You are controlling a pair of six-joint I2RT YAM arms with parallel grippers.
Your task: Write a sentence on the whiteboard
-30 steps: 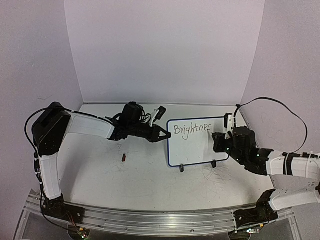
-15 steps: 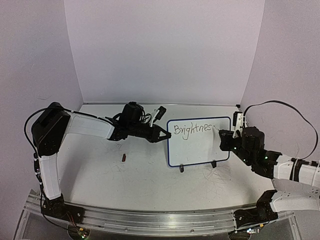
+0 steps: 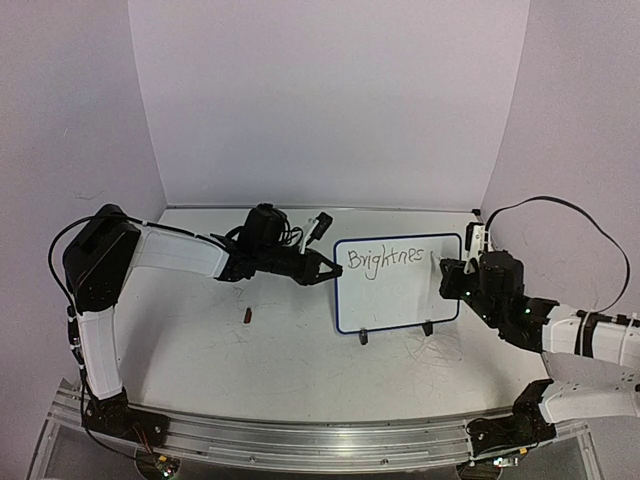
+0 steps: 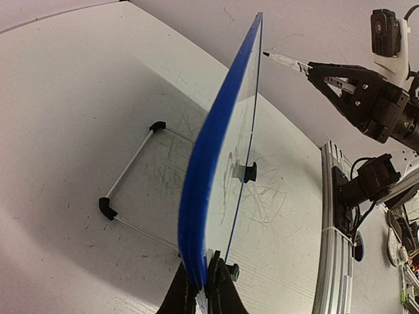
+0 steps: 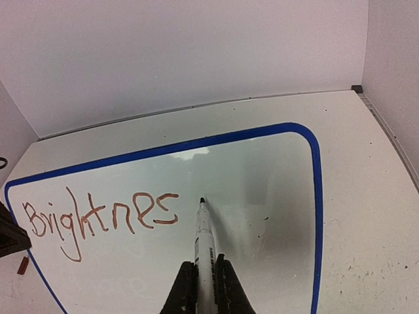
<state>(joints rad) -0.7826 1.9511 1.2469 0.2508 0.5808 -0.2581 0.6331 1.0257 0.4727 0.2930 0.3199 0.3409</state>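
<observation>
The whiteboard (image 3: 397,283) is seen standing right of centre in the top view, propped on two small black feet (image 3: 364,337) on the white table (image 3: 280,350). In the left wrist view the whiteboard (image 4: 216,150) is shown edge-on, its blue frame running up the middle of the frame, with a thin wire stand (image 4: 131,170) behind it at the left. The board's left edge is pinched by the left gripper (image 3: 325,272); its fingers (image 4: 186,294) are seen pressed onto the frame at the bottom of that view.

A white marker (image 5: 203,229) is clamped by the right gripper (image 5: 200,288) at the bottom centre of the right wrist view. The sentence (image 5: 98,219) is found across the left half of the board and reads "Brightnes" in dark handwriting; the same letters (image 3: 385,257) are seen along the board's upper part from above. The marker's black tip is placed just right of the last letter; whether it touches the surface cannot be told.

A small reddish-brown object (image 3: 247,316) lies on the table left of the board.
</observation>
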